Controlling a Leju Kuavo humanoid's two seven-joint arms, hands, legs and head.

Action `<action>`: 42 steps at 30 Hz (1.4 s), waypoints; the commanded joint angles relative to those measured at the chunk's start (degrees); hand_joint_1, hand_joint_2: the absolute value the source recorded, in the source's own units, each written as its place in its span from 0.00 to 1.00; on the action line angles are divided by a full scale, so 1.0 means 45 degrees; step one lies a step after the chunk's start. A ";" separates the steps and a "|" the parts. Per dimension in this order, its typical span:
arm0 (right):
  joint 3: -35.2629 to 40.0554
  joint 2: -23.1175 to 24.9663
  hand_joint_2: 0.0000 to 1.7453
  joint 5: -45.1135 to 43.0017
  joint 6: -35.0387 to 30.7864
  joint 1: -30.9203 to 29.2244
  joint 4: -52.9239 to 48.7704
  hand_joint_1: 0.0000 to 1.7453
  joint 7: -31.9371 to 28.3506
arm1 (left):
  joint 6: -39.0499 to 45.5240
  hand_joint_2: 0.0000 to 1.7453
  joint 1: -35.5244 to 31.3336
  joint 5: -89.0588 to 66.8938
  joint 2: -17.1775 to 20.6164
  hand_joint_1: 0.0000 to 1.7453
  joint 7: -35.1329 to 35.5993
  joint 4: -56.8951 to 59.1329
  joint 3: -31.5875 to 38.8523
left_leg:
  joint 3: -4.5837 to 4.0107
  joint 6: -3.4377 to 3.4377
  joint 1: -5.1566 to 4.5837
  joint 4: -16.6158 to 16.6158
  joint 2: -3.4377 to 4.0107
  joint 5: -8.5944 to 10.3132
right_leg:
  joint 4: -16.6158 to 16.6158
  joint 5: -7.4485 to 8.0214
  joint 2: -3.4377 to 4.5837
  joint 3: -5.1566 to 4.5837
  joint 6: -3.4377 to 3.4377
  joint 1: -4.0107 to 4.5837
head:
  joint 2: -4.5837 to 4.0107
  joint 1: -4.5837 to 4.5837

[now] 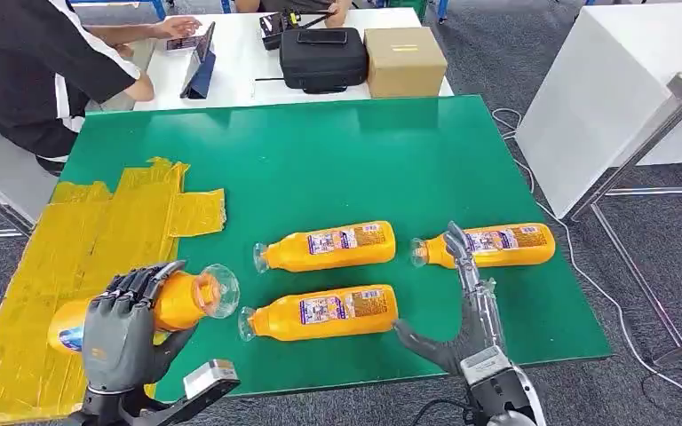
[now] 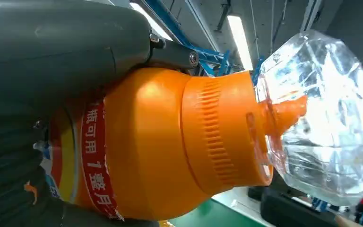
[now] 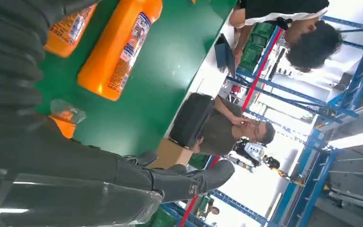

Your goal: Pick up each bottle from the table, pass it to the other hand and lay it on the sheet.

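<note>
Left hand (image 1: 122,330) grips the orange bottle (image 1: 155,306) over the yellow sheet's (image 1: 71,240) 5 o'clock edge, right hand (image 1: 462,311) open, empty: swing toward 10 o'clock, lower flat, then release.

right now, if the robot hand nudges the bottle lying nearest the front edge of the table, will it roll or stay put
Probably stays put: the bottle lies on its side on the smooth green table, and its body looks boxy, with flat sides. It is opaque orange plastic, so how full or hefty it is can't be seen. The glossy plastic may slip under the right robot hand, whose fingers are spread.
</note>
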 commanded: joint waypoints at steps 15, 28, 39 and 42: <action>0.0326 -0.0219 1.00 -0.0174 -0.0178 -0.0176 0.0761 0.00 -0.0184 | -0.1479 1.00 -0.1373 -0.2494 0.0265 1.00 0.1029 0.3536 0.0780 | 0.0031 -0.0024 0.0006 -0.0020 -0.0027 0.0004 | -0.0022 0.0000 0.0001 0.0035 -0.0010 0.0000 | 0.0000 0.0000; 0.0401 -0.0435 1.00 -0.0067 -0.0200 -0.0076 0.0863 0.00 -0.0035 | -0.2345 1.00 -0.3214 -0.2415 0.0731 1.00 0.1265 0.5405 0.0336 | 0.0038 -0.0030 0.0006 -0.0019 -0.0038 0.0001 | -0.0021 -0.0004 0.0007 0.0048 -0.0011 0.0000 | -0.0005 0.0000; 0.0835 -0.0399 1.00 0.0603 -0.0318 0.0147 0.0700 0.00 0.0115 | -0.2024 1.00 -0.3864 -0.1742 0.1008 1.00 0.1175 0.7344 0.0183 | 0.0050 -0.0043 0.0010 -0.0022 -0.0056 0.0003 | -0.0025 -0.0007 0.0003 0.0061 -0.0017 0.0002 | 0.0000 0.0000; 0.0872 -0.0376 1.00 0.0617 -0.0339 0.0121 0.0740 0.00 0.0121 | -0.1884 1.00 -0.3818 -0.1680 0.1083 1.00 0.1121 0.7420 0.0211 | 0.0041 -0.0027 0.0004 -0.0024 -0.0016 0.0003 | -0.0020 -0.0001 0.0019 0.0039 -0.0011 -0.0002 | 0.0000 -0.0005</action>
